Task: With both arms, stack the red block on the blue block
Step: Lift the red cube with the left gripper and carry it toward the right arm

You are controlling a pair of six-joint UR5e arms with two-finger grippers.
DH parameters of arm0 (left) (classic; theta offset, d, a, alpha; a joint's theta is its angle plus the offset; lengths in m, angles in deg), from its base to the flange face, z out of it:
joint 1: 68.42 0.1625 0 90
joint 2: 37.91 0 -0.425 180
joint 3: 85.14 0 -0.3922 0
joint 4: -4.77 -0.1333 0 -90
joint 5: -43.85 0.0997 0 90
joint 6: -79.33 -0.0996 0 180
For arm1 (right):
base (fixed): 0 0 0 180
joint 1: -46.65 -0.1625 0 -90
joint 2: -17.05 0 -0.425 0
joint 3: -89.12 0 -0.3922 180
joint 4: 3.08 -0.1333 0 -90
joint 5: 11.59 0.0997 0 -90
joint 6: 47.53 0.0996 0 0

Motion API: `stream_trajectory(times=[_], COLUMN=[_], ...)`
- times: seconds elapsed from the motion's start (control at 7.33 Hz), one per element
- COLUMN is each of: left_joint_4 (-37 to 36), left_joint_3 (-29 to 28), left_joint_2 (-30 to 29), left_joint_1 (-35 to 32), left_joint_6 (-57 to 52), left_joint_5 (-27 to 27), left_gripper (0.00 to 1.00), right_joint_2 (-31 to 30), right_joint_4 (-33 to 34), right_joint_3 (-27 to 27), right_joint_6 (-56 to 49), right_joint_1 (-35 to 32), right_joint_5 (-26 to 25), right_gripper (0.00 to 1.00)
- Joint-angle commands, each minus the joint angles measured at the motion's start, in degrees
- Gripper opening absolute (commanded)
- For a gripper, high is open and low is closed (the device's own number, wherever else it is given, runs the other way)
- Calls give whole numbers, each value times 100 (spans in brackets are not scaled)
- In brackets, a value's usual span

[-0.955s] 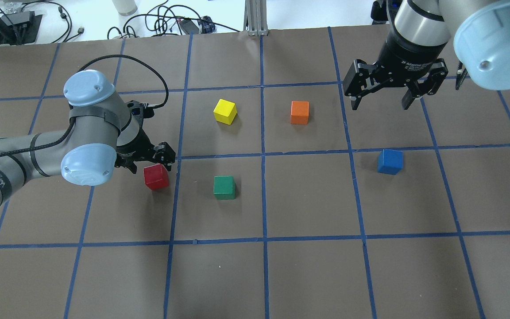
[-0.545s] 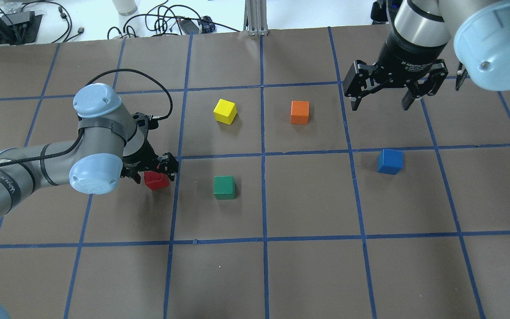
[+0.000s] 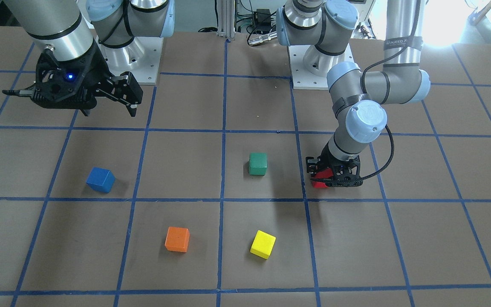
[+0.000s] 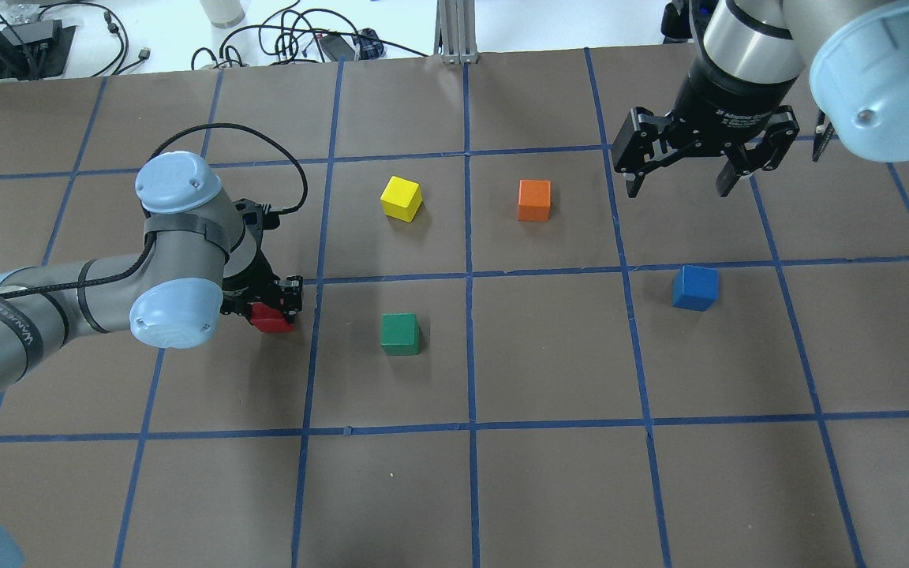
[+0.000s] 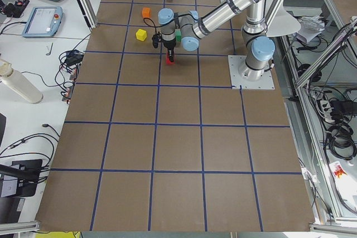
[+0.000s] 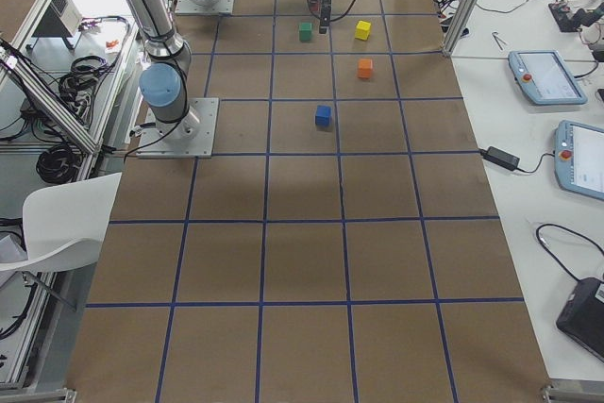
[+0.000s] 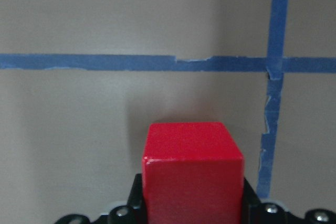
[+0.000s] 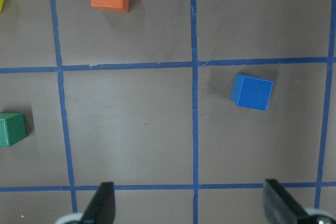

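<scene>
So, your left gripper point(image 4: 271, 309) is down low over the table point(image 4: 549, 489), and its claw is clenched on the red block point(image 4: 273, 323). In the left wrist view the red block fills the bottom middle with black finger parts tight against both of its sides. You can't tell from any view whether the block is resting on the paper or just off it. It's in the grid square just left of the green block point(image 4: 400, 333), close to a blue tape line point(image 4: 314, 315) between them.

Your right gripper point(image 4: 677, 188) hangs high with its claw released and nothing between the fingers point(image 8: 102, 205). The wrist camera looks straight down through the wide gap. The blue block point(image 4: 694, 287) sits on the table on its own, below that gripper in the overhead view and well apart from the red one. It's turned a bit off the grid lines. The yellow block point(image 4: 401, 197) and the orange block point(image 4: 534, 199) sit in the far row, side by side, one square each.
</scene>
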Motion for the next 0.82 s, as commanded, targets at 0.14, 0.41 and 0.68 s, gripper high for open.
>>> stream_trajectory(times=[0.14, 0.41, 0.68], left_joint_4=[1185, 2173, 2063], left_joint_3=[-1223, -2254, -2363], left_joint_2=[153, -13, -250], left_joint_1=[-469, -1189, -2102], left_joint_6=[62, 614, 1719], left_joint_5=[32, -134, -609], left_gripper=[15, 16, 16], right_joint_2=[0, 0, 0], right_joint_4=[-16, -16, -17], right_joint_3=[18, 18, 18], right_joint_6=[0, 0, -9], right_joint_1=[4, 4, 12], right_joint_5=[0, 0, 0], right_gripper=[100, 100, 100])
